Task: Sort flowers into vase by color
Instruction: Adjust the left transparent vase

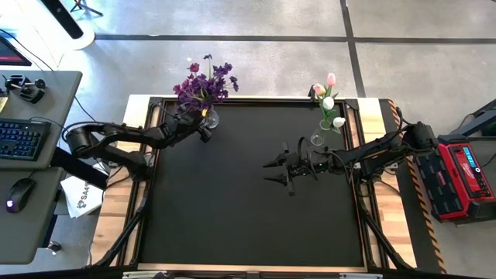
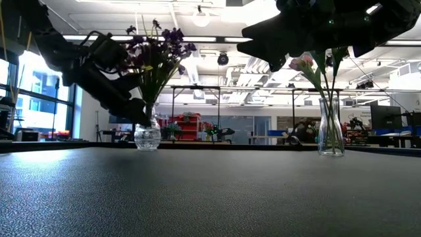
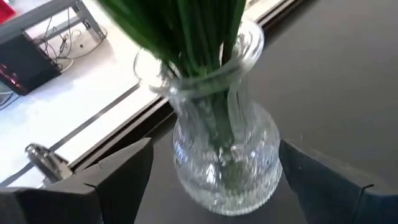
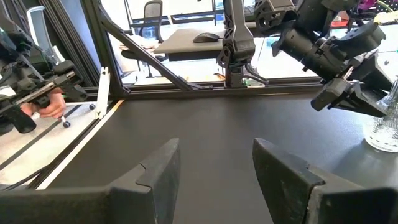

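Purple flowers [image 1: 203, 84] stand with their green stems [image 3: 199, 37] in a round ribbed glass vase [image 3: 225, 163] at the table's far left. My left gripper [image 3: 217, 186] is open, one finger on each side of this vase's belly, with a gap showing on both sides. Pink and white tulips [image 1: 328, 97] stand in a slim glass vase [image 2: 331, 128] at the far right. My right gripper [image 1: 279, 170] hangs open above the mat's middle, near the slim vase, with nothing between its fingers [image 4: 158, 171].
The black mat [image 1: 248, 217] lies bare across the middle and near side. A wooden frame with dark struts [image 1: 372, 225] borders the table. A red case [image 1: 465, 174] stands off the right edge, a desk with a keyboard [image 1: 19, 138] off the left. A person's hand [image 4: 48, 104] shows beyond the table.
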### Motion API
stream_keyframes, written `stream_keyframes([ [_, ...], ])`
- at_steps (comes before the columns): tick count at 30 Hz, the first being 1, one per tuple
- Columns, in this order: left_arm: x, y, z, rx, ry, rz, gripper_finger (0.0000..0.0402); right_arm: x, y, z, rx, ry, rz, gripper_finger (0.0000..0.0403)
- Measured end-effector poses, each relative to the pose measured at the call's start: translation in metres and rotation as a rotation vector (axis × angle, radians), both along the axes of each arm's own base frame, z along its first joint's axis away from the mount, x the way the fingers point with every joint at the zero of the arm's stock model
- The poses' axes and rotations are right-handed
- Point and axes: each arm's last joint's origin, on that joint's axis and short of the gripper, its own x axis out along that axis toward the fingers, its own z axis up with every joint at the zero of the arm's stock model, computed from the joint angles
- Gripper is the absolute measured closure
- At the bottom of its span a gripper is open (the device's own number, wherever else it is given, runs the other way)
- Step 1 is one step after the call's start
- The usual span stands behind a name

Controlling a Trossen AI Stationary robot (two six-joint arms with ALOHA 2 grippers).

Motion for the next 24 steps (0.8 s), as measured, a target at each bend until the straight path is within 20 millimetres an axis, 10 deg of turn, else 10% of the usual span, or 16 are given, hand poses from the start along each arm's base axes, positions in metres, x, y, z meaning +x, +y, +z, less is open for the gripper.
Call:
stream_keyframes([
  [24,-0.002,-0.032,-0.016,-0.256,0.060,0.033,0.0110,0.000,0.000,0.000,-0.003,0.000,0.000,0.0218],
])
